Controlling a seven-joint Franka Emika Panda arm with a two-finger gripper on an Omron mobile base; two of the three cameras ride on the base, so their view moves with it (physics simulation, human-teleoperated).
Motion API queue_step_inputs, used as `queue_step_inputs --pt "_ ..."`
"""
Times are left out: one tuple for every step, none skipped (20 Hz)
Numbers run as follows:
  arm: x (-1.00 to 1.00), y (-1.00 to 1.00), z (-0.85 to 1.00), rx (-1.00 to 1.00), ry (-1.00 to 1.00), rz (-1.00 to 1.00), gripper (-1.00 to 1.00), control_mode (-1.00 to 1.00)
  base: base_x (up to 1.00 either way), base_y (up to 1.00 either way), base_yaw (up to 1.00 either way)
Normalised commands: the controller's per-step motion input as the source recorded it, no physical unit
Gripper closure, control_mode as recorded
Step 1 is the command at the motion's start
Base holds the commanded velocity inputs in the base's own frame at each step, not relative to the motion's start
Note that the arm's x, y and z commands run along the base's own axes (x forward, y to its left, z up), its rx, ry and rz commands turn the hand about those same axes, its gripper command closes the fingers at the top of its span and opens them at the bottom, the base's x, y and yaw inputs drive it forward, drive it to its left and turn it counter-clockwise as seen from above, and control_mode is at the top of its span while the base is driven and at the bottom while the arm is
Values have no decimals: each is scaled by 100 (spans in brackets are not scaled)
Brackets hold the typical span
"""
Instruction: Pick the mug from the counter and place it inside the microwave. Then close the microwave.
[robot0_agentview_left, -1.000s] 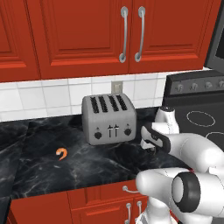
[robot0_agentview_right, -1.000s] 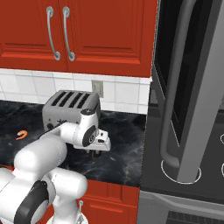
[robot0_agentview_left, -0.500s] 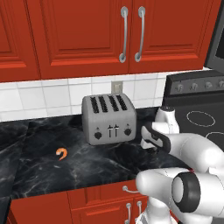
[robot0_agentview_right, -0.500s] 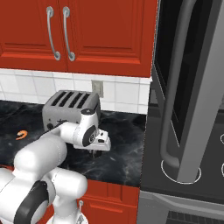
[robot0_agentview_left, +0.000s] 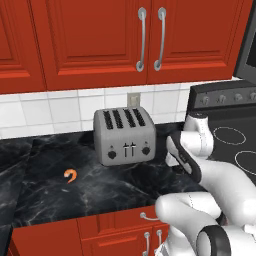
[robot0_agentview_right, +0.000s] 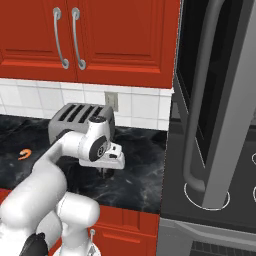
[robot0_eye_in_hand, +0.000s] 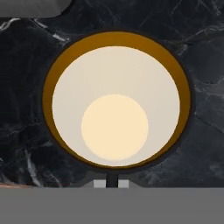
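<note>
The mug (robot0_eye_in_hand: 116, 105) is seen straight from above in the hand view: a dark rim, an amber inner wall and a cream inside, standing on the black veined counter (robot0_eye_in_hand: 205, 52). My gripper (robot0_eye_in_hand: 112, 183) has its fingertips close together at the mug's near rim, pinching the wall. In the right base view the gripper (robot0_agentview_right: 106, 172) points down at the counter (robot0_agentview_right: 142, 172) just right of the toaster, and the hand hides the mug. The microwave's open door (robot0_agentview_right: 225, 75), with its long steel handle (robot0_agentview_right: 200, 100), stands at the right.
A silver four-slot toaster (robot0_agentview_left: 125, 136) stands by the tiled wall, close to my hand's left. An orange curled item (robot0_agentview_left: 70, 175) lies further left on the counter. The black stovetop (robot0_agentview_left: 235, 145) with white rings lies to the right, under the microwave door. Red cabinets hang overhead.
</note>
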Motion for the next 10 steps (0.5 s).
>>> queue_step_inputs --pt "-35 0 70 0 0 0 100 -100 0 0 0" --pt "-39 0 70 0 0 0 100 -100 0 0 0" --pt "-42 0 63 0 0 0 100 -100 0 0 0" --pt "-41 0 61 0 0 0 100 -100 0 0 0" --pt "-41 0 61 0 0 0 100 -100 0 0 0" --pt "-39 0 61 0 0 0 100 -100 0 0 0" --pt "-32 0 60 0 0 0 100 -100 0 0 0" --pt "-32 0 60 0 -2 0 100 -100 0 0 0" --pt "-30 0 62 0 -3 0 100 -100 0 0 0" --pt "-26 0 61 0 -4 0 100 -100 0 0 0"
